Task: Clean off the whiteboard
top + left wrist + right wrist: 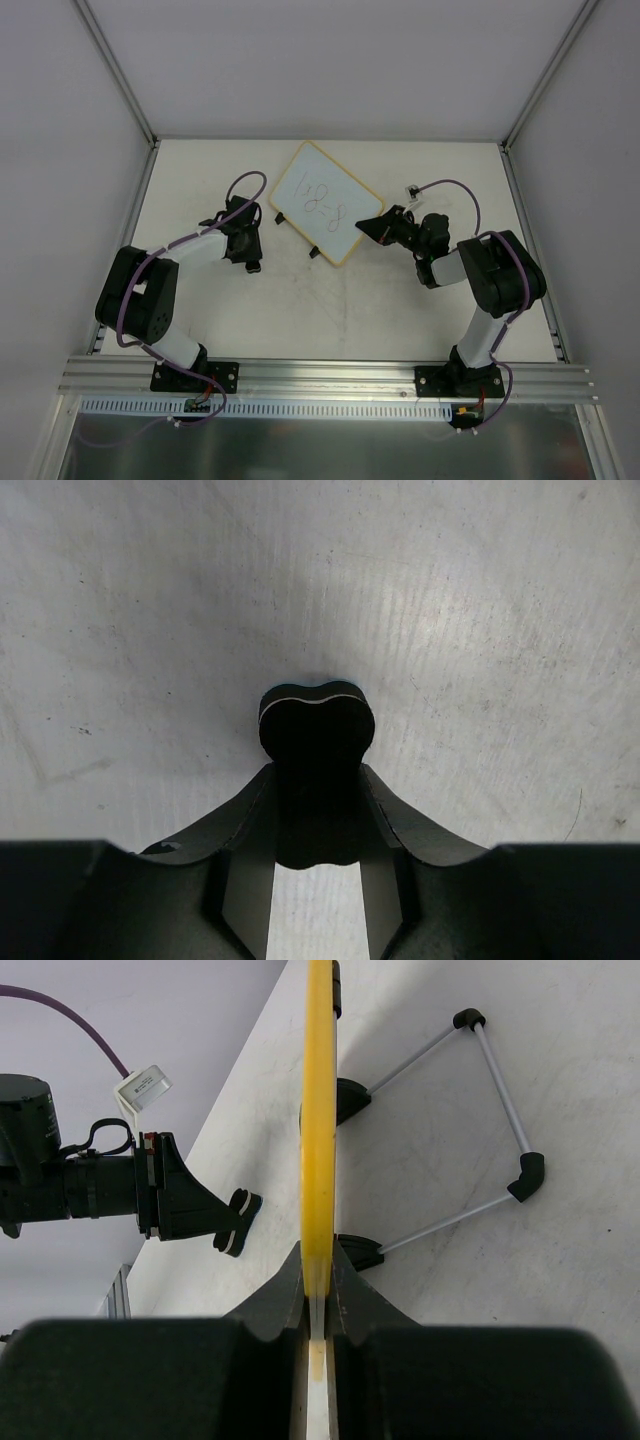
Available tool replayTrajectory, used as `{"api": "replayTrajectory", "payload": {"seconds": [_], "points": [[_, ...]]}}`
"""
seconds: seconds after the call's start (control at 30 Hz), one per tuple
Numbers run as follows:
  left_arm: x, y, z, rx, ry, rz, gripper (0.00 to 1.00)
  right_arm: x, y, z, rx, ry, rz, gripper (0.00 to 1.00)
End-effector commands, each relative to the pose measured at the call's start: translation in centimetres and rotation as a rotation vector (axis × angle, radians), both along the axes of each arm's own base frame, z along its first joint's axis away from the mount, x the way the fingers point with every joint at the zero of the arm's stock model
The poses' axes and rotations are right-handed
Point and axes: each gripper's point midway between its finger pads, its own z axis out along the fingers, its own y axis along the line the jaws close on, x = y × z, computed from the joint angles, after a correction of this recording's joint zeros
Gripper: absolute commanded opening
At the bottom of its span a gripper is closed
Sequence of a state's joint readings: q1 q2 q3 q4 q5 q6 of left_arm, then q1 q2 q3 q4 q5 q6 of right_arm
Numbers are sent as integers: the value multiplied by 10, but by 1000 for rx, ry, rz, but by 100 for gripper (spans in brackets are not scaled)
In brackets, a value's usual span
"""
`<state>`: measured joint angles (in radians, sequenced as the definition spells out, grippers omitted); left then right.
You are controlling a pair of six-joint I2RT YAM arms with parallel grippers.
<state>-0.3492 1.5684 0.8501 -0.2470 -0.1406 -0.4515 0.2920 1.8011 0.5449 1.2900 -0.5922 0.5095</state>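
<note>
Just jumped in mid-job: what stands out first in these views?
The whiteboard, with scribbles across it, stands tilted toward the back of the table, and the right gripper is clamped on its yellow right edge. To the board's left and clear of it, the left gripper is shut on a small black eraser.

Whiteboard (323,200) on table (350,310) between left hand (253,265), eraser (316,720) in it, and right hand (368,228).

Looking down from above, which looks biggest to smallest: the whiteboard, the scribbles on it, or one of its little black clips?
1. whiteboard, the largest by far
2. scribbles, covering only its middle
3. black clips, the smallest; the two look alike in size
</note>
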Motion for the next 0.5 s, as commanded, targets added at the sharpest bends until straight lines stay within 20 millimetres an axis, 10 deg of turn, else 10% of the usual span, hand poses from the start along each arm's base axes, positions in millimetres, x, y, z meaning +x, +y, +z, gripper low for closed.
{"api": "replayTrajectory", "payload": {"seconds": [0.0,0.27,0.47], "points": [[4,-3,7,18,-13,-21,27,8,-1,56,62,-264,2,0],[3,0,3,39,-3,-22,24,8,-4,55,61,-262,-7,0],[4,2,0,49,5,-16,44,8,-4,56,62,-263,-6,0]]}}
